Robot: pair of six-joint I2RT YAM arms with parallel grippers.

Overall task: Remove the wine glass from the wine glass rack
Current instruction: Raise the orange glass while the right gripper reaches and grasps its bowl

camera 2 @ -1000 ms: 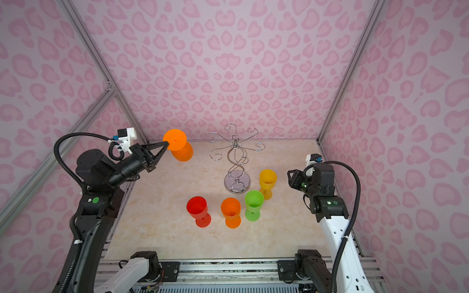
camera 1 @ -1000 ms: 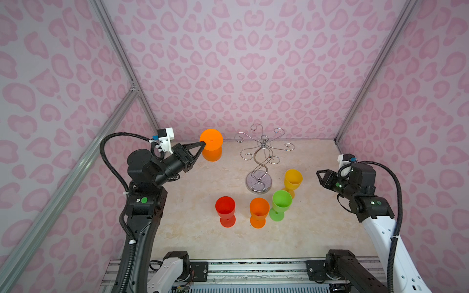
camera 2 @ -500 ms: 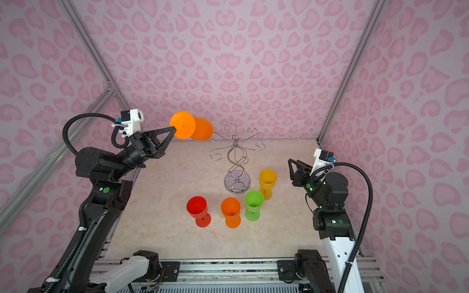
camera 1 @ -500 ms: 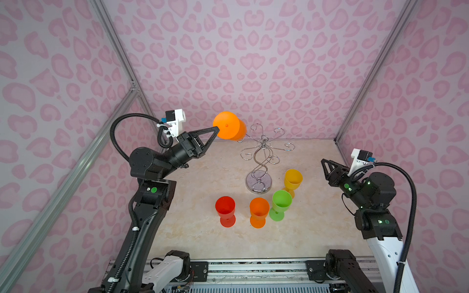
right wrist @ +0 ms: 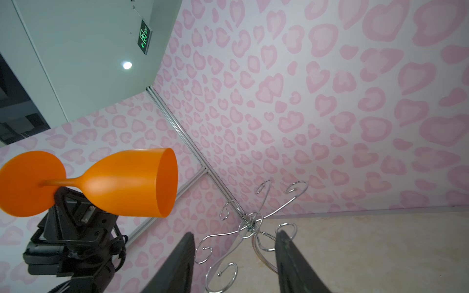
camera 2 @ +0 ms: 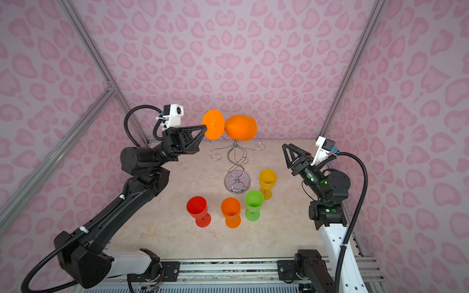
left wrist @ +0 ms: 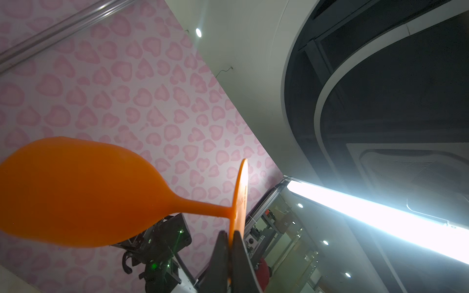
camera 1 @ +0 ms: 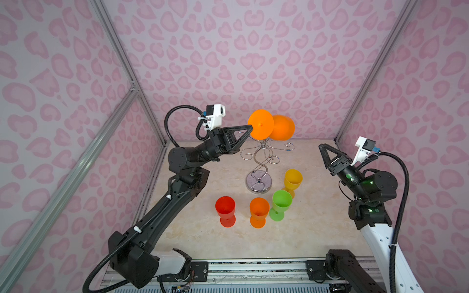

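The orange wine glass [camera 1: 281,128] lies sideways in the air above the curled arms of the wine glass rack [camera 1: 258,182], apart from them, its foot's edge pinched in the left claw [left wrist: 229,237]; the right claw [right wrist: 235,234] gapes empty. Best draw it away slowly, turn it upright, then lower onto bare desk [camera 1: 312,228]

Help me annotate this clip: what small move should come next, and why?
Probably bring the open right tool up to the rim of the wine glass: the left tool pinches only its foot's edge, leaving it sideways in the air above the rack, awkward to set down.
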